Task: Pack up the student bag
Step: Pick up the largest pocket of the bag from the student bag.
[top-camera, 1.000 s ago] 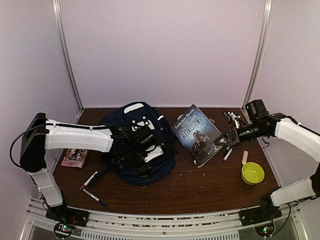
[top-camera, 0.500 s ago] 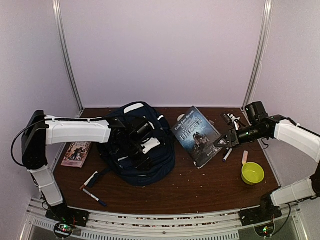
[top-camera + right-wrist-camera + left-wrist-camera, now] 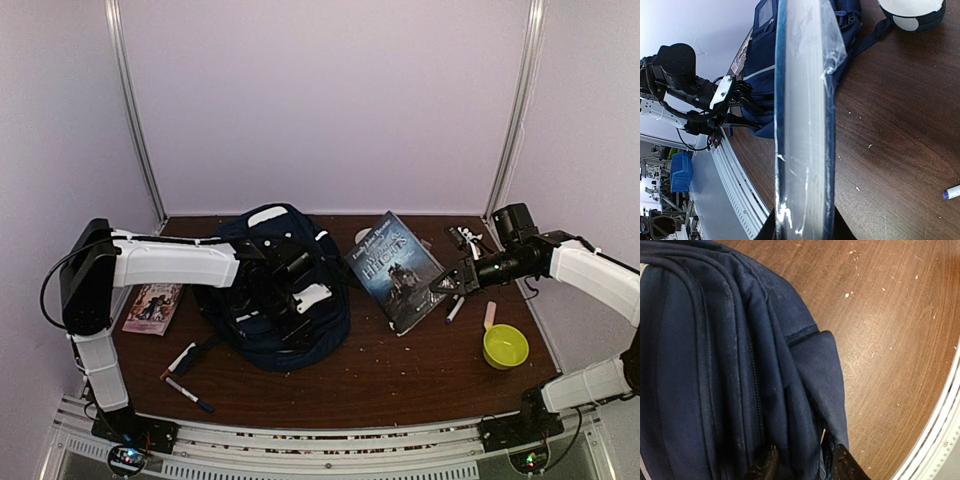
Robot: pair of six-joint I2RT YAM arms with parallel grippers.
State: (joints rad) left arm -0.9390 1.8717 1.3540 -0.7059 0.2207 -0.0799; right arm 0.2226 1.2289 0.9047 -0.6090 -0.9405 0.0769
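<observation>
Now the bag (image 3: 325,330) is laid left of middle on the table (image 3: 400,375). Its fold is seen inside the left gripper (image 3: 802,465); it is not yet clenched. The book (image 3: 395,268) is clamped by the right gripper (image 3: 447,284).

The student bag (image 3: 322,328), a large navy-blue backpack with white patches, lies flat on the brown counter (image 3: 420,375), left of centre, top toward the back wall.

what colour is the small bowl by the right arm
The bowl is lime yellow-green, and it shows best in the top external view.
</observation>
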